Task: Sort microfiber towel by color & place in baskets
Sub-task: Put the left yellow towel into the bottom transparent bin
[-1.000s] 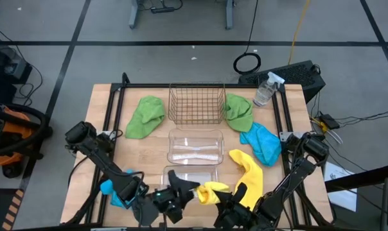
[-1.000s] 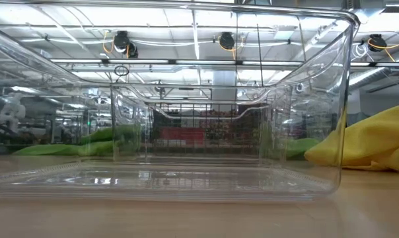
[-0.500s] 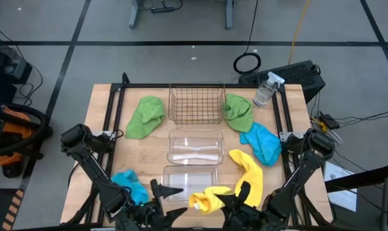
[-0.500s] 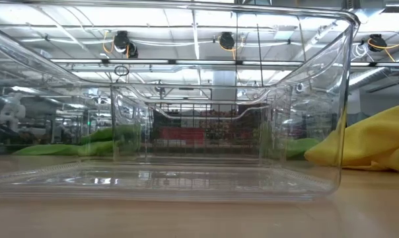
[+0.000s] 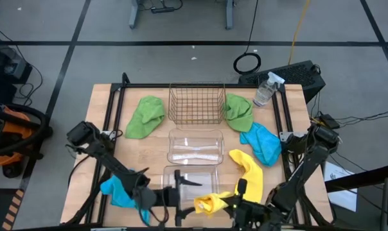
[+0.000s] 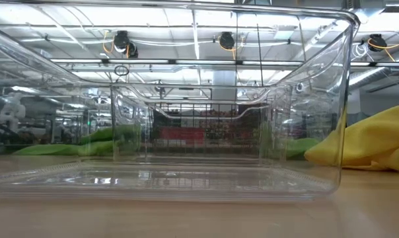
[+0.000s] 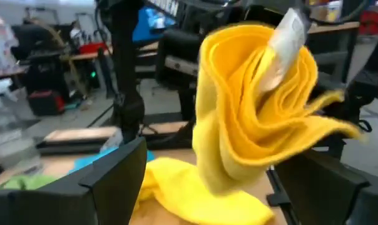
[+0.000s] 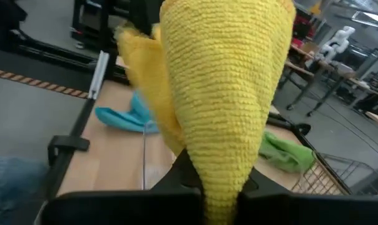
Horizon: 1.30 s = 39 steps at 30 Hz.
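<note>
With a yellow towel (image 5: 210, 203) clenched in the right gripper (image 5: 236, 204) just beside the near clear basket (image 5: 210, 175) and the left gripper (image 5: 181, 186) spread empty, the cloth should be carried fully over the rim before being released.

My right gripper (image 5: 213, 204) is raised high at the near edge, fingers clamped; my left gripper (image 5: 189, 186) faces it, fingers spread.

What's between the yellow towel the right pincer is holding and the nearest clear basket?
Nothing visible. The right pincer holds the yellow towel just off the front right corner of the nearest clear basket, which looks empty. The left pincer reaches over the basket's front edge.
</note>
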{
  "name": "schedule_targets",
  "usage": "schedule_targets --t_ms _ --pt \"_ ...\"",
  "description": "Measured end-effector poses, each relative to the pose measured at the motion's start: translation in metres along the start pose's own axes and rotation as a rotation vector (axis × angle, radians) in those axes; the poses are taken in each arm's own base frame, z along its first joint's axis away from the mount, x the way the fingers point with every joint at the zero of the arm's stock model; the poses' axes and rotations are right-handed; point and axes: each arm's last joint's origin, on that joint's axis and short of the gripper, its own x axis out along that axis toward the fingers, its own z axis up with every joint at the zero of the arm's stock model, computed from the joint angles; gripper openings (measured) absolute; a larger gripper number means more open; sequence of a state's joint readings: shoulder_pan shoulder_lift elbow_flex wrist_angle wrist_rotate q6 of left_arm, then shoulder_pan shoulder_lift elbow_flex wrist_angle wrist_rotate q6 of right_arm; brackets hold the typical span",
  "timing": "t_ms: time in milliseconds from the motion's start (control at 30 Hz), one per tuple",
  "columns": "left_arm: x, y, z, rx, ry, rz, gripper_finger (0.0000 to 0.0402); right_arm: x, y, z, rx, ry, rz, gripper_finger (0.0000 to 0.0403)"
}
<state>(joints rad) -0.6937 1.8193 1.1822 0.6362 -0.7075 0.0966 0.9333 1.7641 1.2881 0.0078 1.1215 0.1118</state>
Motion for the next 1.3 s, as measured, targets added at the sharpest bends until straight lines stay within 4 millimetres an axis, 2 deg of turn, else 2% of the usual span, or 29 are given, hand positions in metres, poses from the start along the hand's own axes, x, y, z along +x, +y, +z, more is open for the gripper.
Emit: schedule_targets --t_ms 167,333,500,700,967,1300 --pt "0.017 0.005 -0.019 0.023 0.005 -0.117 0.0343 0.001 0.001 0.000 0.027 -0.086 0.001 0.0006" --pt "0.025 0.001 -0.033 0.037 -0.028 -0.128 0.0343 0.002 -0.001 0.000 0.006 -0.101 -0.010 0.0007" --pt "0.022 -0.004 -0.028 0.079 -0.095 -0.132 0.0343 0.002 0.000 -0.001 0.001 -0.096 0.011 0.0008" --pt "0.017 -0.009 -0.021 0.122 -0.163 -0.134 0.0329 0.009 0.001 -0.005 0.026 -0.073 0.129 0.0008" --pt "0.020 -0.006 -0.021 0.140 -0.177 -0.175 0.0254 0.031 -0.013 -0.009 0.076 -0.023 0.089 0.0009" --pt "0.020 -0.005 -0.021 0.169 -0.178 -0.172 0.0094 0.036 -0.015 -0.009 0.077 -0.016 0.120 0.0009"
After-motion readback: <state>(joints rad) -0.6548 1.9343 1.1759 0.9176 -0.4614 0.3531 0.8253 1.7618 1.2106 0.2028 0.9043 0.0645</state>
